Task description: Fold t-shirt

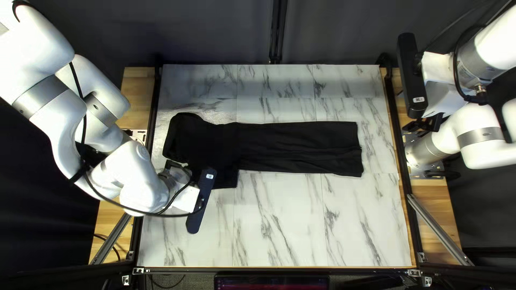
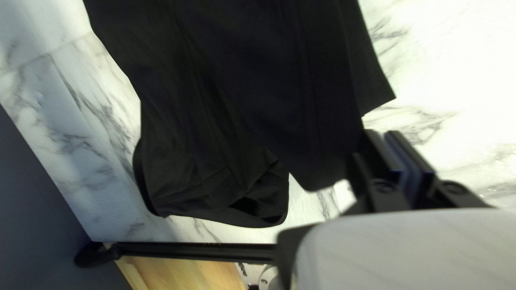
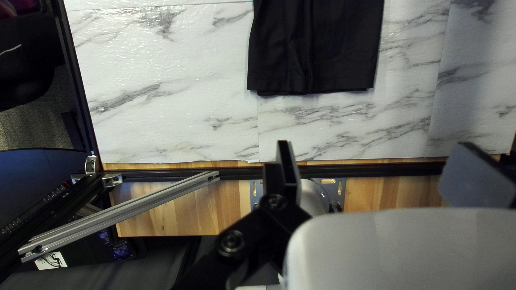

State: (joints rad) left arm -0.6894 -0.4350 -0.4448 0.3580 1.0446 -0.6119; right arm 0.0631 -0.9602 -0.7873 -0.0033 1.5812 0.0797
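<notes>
The black t-shirt lies as a long folded strip across the table, its hem end toward the right arm. At its wider end, near its lower edge, is my left gripper. In the left wrist view the fingers of my left gripper are close together on an edge of the t-shirt, whose dark cloth runs in behind one finger; the neck opening lies beside the gripper. My right gripper is apart from the t-shirt and open with nothing between its fingers; its body is raised beside the table's right edge.
The marble-patterned table shows bare along its near side and behind the t-shirt. Black rails edge it, with a slanting metal bar outside the right rail. A dark curtain hangs behind.
</notes>
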